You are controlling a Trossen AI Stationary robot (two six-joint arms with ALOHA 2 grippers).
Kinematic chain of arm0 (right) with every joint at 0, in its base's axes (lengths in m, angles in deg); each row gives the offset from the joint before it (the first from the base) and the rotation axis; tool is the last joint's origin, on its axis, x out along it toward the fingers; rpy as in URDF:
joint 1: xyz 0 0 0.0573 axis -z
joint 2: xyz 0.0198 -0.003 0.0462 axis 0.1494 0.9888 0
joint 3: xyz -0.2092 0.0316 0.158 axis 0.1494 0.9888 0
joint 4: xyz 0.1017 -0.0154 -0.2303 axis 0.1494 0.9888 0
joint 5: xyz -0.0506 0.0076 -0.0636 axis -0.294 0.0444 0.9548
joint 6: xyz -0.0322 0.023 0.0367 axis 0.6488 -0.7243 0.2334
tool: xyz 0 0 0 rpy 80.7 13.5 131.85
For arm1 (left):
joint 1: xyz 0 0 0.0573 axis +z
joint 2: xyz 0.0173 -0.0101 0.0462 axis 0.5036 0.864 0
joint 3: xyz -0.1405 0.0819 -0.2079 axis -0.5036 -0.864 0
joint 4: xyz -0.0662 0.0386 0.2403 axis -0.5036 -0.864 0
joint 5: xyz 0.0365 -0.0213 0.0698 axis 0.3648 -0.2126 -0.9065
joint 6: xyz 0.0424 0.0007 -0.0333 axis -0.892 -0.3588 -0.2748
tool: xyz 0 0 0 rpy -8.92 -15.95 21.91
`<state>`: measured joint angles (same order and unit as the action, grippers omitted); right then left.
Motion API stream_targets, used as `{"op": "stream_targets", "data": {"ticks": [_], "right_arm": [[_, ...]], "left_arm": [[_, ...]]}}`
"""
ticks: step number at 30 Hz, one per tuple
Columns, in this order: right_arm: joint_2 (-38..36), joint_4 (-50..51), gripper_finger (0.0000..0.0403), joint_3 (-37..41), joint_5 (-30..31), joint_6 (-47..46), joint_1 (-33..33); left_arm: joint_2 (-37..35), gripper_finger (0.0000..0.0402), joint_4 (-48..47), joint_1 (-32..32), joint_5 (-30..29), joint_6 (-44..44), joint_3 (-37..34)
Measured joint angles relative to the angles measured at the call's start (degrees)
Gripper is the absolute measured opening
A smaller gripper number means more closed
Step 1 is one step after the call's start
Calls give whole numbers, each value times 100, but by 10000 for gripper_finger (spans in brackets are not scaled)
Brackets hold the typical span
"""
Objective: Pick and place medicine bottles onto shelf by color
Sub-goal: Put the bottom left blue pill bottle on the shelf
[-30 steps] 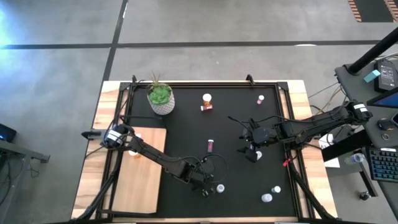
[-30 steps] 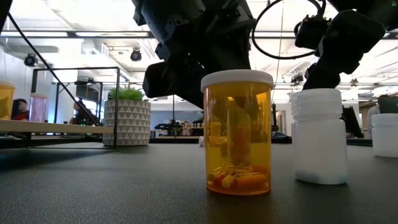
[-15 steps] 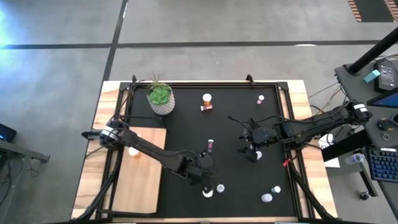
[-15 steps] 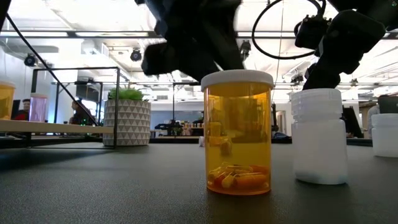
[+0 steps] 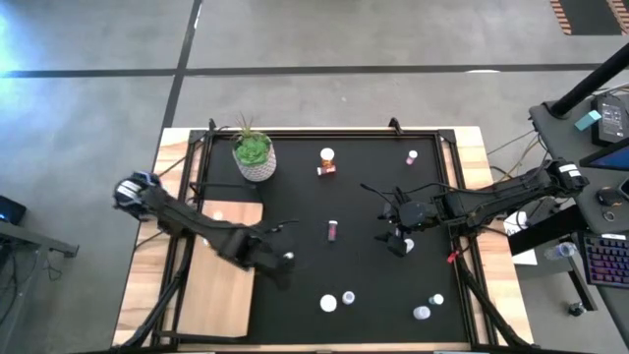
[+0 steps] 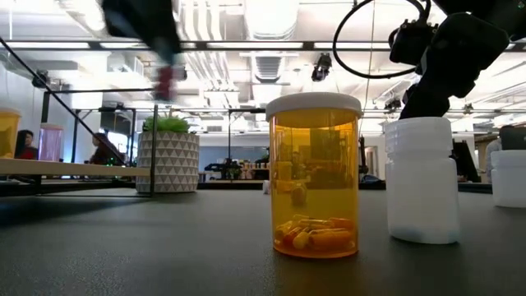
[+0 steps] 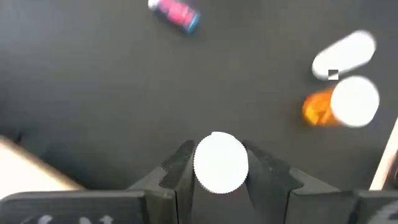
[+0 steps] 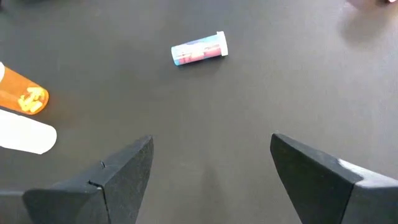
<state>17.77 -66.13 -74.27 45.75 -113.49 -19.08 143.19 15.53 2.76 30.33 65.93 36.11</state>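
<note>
So left fingers (image 7: 219,180) are clamped on a white-capped bottle (image 7: 220,163); keep it upright and level over to the shelf (image 5: 224,295). Right fingers (image 8: 210,180) idle, wide apart.

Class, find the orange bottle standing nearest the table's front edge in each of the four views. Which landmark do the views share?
High view: orange bottle low, near centre, showing only its white cap.
Low view: orange bottle centre, large and close.
Left wrist view: orange bottle at right edge, mid-height.
Right wrist view: orange bottle at left edge.
Shared landmark: white bottle beside it.
</note>
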Motion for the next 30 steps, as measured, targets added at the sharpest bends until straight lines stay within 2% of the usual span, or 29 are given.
{"op": "stream_targets", "data": {"ticks": [7, 10, 14, 21, 30], "right_arm": [[0, -22, 315, 1, 2, 0, -1], [-2, -47, 315, -1, 1, 0, 1], [-1, -47, 315, -1, 1, 0, 0], [0, -57, 315, 0, 1, 0, -1], [0, -93, 315, -1, 1, 0, -1]], "left_arm": [[-1375, 102, 5, -851, -88, 1534, -1621], [-1799, 102, -18, -1211, -53, 1767, -2040], [-2157, 102, -378, -1739, 82, 1991, -2435], [-2637, 102, -651, -2767, 92, 3091, -2920], [-2607, 103, -995, -3484, -167, 4472, -3218]]}}
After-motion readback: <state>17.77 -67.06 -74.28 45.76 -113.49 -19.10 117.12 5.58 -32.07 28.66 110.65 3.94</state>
